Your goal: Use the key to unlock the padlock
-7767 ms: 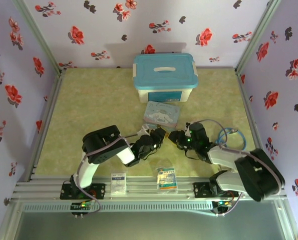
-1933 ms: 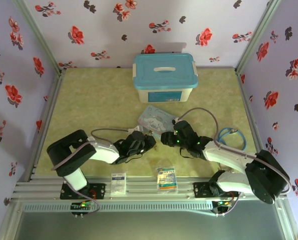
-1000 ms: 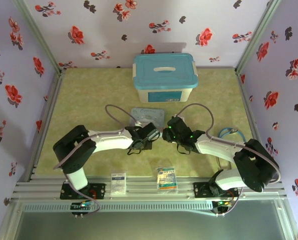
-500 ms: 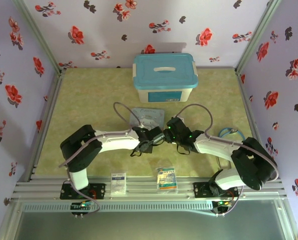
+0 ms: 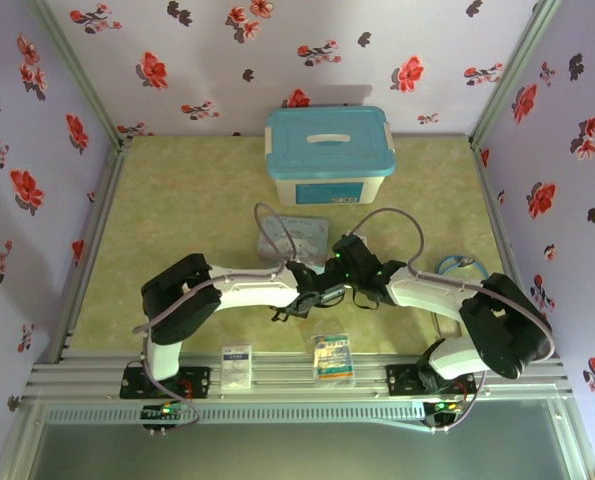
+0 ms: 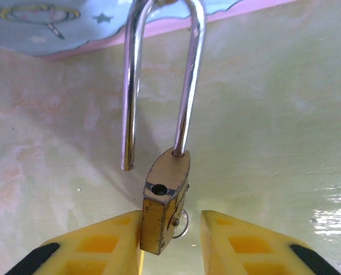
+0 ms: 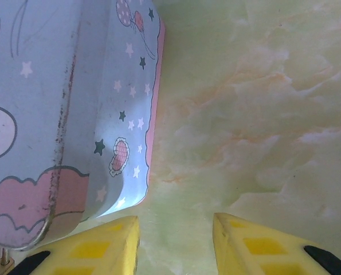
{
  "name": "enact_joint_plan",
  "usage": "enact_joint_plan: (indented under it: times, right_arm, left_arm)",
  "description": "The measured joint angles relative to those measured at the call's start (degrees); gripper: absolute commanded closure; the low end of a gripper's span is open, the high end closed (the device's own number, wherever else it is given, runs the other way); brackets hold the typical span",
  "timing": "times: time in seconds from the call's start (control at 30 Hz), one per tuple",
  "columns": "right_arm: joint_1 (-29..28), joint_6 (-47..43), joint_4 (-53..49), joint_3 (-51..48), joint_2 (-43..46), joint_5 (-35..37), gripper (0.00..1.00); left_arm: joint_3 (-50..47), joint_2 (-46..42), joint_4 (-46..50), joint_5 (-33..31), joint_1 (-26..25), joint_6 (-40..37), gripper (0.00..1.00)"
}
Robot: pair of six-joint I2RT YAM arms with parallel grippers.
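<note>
The padlock has a brass body and a silver shackle swung open, one leg free of the body. It sits between the yellow fingers of my left gripper, which is open: the body leans on the left finger, with a gap to the right one. A small silver ring peeks from behind the body; the key itself is hidden. My right gripper is open over bare table beside the cartoon tin. From above, the left gripper and right gripper nearly meet.
The cartoon tin lies just behind the grippers. A blue-lidded box stands at the back. Two printed packets lie by the front rail. A blue cable loop is on the right. Flowered walls close three sides.
My left arm has shifted a little left and toward the front, its gripper still close to the right gripper. The tin has slid a little left. The right arm has barely moved.
</note>
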State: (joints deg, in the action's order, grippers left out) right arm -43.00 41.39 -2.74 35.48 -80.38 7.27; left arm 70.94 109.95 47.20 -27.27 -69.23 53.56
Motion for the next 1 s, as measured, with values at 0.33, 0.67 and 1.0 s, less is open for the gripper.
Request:
enact_joint_plan:
  times: [0.33, 0.67, 1.0]
  right_arm:
    - [0.4, 0.8, 1.4, -1.5, 0.0, -0.4, 0.63]
    - [0.4, 1.3, 0.9, -3.2, 4.3, 0.2, 0.53]
    - [-7.7, 4.9, -5.5, -4.0, 15.6, 6.2, 0.45]
  left_arm:
    - [5.4, 4.0, 3.1, -1.6, -2.0, -1.6, 0.70]
    - [-1.1, -7.5, -6.7, 0.5, -2.1, -4.3, 0.59]
    - [-14.5, -34.4, -19.8, 5.4, 7.2, -7.7, 0.24]
